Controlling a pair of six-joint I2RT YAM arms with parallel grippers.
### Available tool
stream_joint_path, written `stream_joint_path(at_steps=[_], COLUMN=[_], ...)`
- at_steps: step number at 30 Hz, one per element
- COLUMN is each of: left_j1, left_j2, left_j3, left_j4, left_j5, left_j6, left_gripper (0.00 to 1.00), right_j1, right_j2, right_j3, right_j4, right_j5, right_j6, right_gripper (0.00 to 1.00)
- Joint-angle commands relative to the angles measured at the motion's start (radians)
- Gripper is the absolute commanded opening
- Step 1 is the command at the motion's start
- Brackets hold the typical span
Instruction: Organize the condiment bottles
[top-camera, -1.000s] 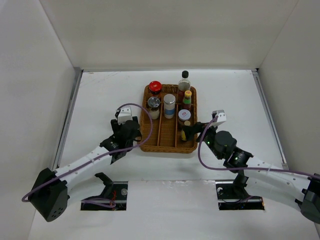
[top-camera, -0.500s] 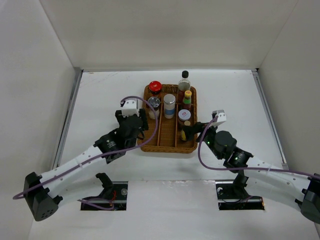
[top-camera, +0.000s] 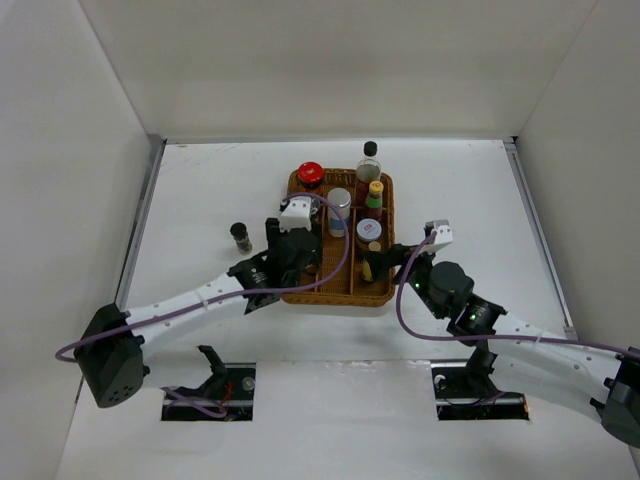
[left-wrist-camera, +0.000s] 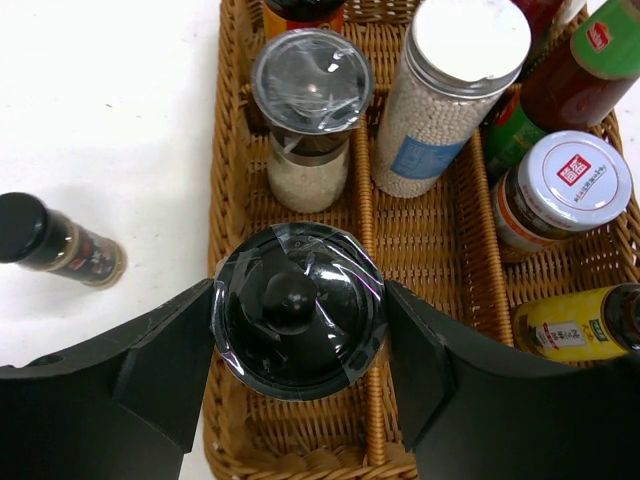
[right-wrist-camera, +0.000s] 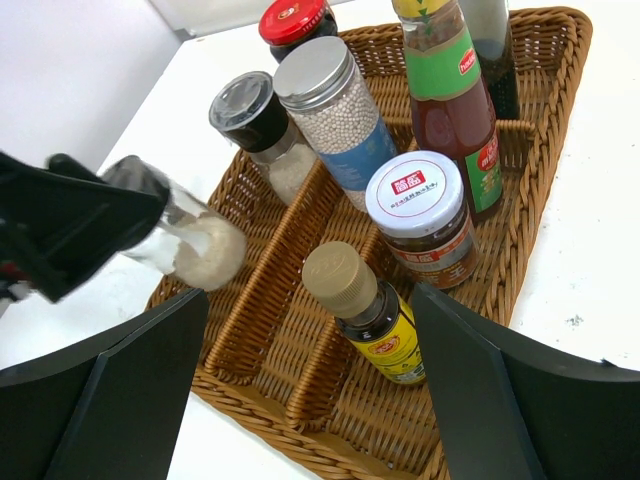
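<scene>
- The left claw (left-wrist-camera: 300, 318) is closing on a black-capped shaker (right-wrist-camera: 190, 245), one finger pressing each side of its cap and nothing else in its hold
- In the left wrist view the shaker is showing end-on, cap facing the camera, so its long axis is running straight away from the lens
- In the right wrist view the shaker is leaning, its long axis slanting from upper left to lower right, with its base and the white grains pointing down-right toward the wicker tray (left-wrist-camera: 235, 150)
- The shaker is hanging over the near part of the tray's left compartment, in the lower middle of the left wrist frame
- The right claw (right-wrist-camera: 310, 300) is gaping wide and holding nothing, at the bottom of its own frame, just by the tray's near right corner
- A small dark bottle (top-camera: 240, 236) is standing on the white table (top-camera: 200, 190) left of the tray, apart from it, seemingly upright in the top view
- A black-lidded grinder (left-wrist-camera: 310, 110) and a red-lidded jar (right-wrist-camera: 292, 20) are standing upright in the left compartment, beyond the held shaker
- A silver-capped jar (right-wrist-camera: 330, 110) of pale beads is standing upright in the middle compartment
- A red sauce bottle (right-wrist-camera: 450, 90), a white-lidded jar (right-wrist-camera: 415, 195) and a yellow-labelled bottle (right-wrist-camera: 375, 325) are occupying the right compartment, the last one nearest the right claw and tilting
</scene>
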Motion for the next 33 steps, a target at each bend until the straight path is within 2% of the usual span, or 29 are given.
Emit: stream_joint_path(at_steps=[1,11,18,26,33], left_j1=[0.008,0.043,0.052,0.059,0.089], left_j2=[0.037,0.171,0.18,0.108,-0.052], left_j3=[0.023,-0.006,-0.049,-0.072,-0.078], left_j4=[0.15,0.276,0.271,0.261,0.224], left_j5=[0.009,0.022,0.011,0.011,0.006], left_j6=[0.028,0.068,0.036,0.048,0.037], left_gripper=[0.4,0.42,0.55,0.81,0.85], right_j1=[0.0,0.0,-0.001,-0.001,0.0], right_j2=[-0.011,-0.005,-0.011,-0.014,-0.011], right_j3=[-0.003,-0.002,-0.002,-0.005,-0.003], right_j4=[0.06,0.06,0.06,0.059,0.06], right_j5=[-0.005,-0.003,-0.008,-0.003,0.003], right_j6=[-0.001,-0.004,-0.001,0.0,-0.006], right_gripper=[0.89,0.89,0.9,0.95,0.96])
